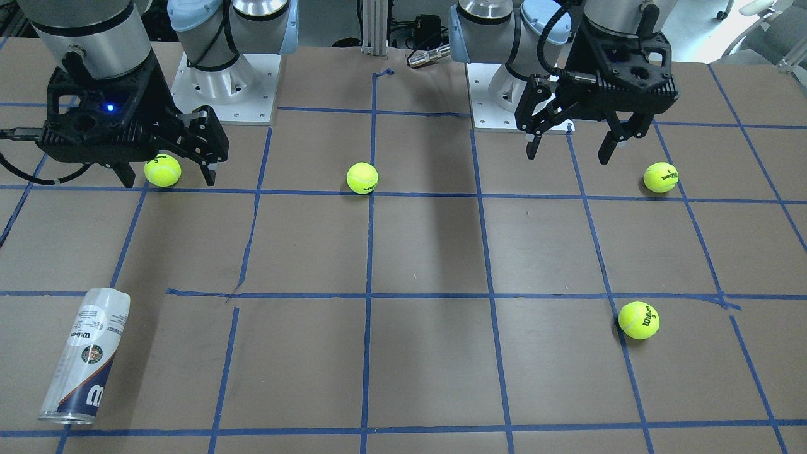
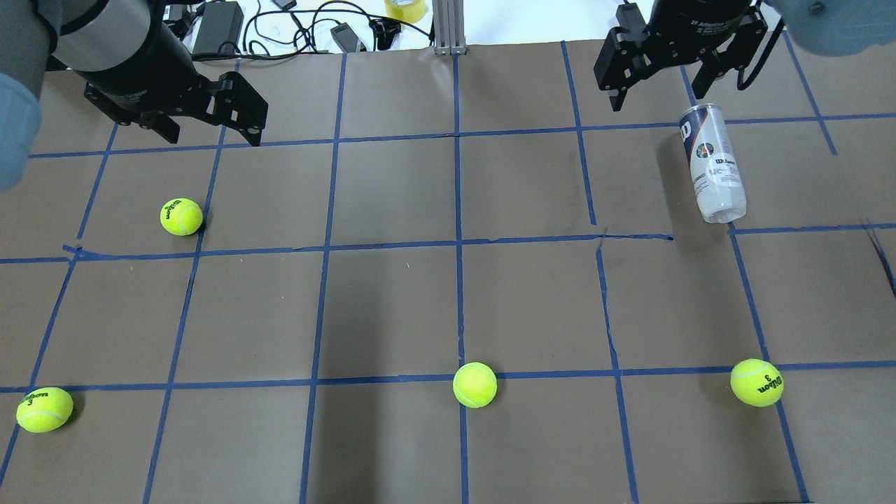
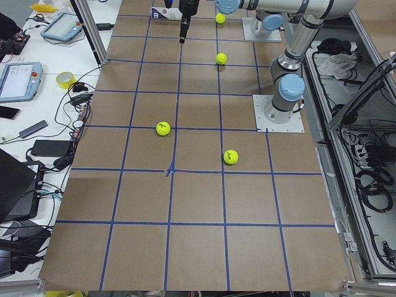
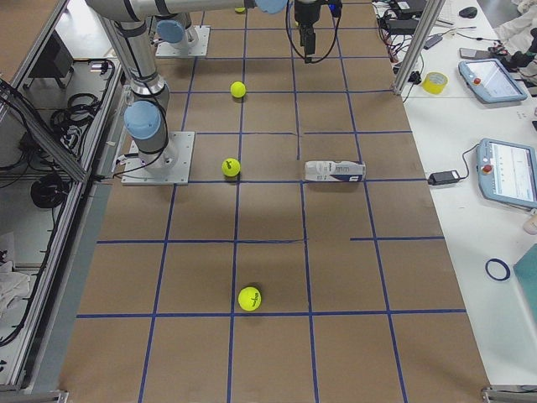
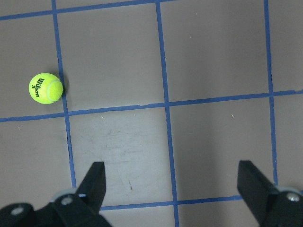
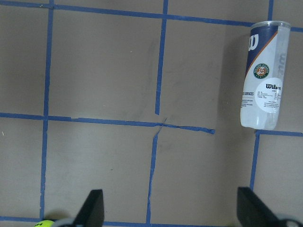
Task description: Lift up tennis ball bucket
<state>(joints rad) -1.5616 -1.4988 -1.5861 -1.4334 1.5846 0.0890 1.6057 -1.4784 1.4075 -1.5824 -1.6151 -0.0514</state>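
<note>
The tennis ball bucket (image 1: 85, 356) is a clear can with a white and navy Wilson label. It lies on its side on the brown table, far from the robot on its right side. It also shows in the overhead view (image 2: 710, 164) and at the upper right of the right wrist view (image 6: 262, 75). My right gripper (image 1: 168, 181) is open and empty, raised above the table nearer the robot's base than the can (image 6: 173, 210). My left gripper (image 1: 568, 156) is open and empty above the other half of the table (image 5: 173, 189).
Several yellow-green tennis balls lie loose: one under my right gripper (image 1: 162, 171), one mid-table (image 1: 362, 178), one near my left gripper (image 1: 661, 177), one farther out (image 1: 638, 320). Blue tape lines grid the table. Cables and tablets lie past the far edge (image 2: 294, 28).
</note>
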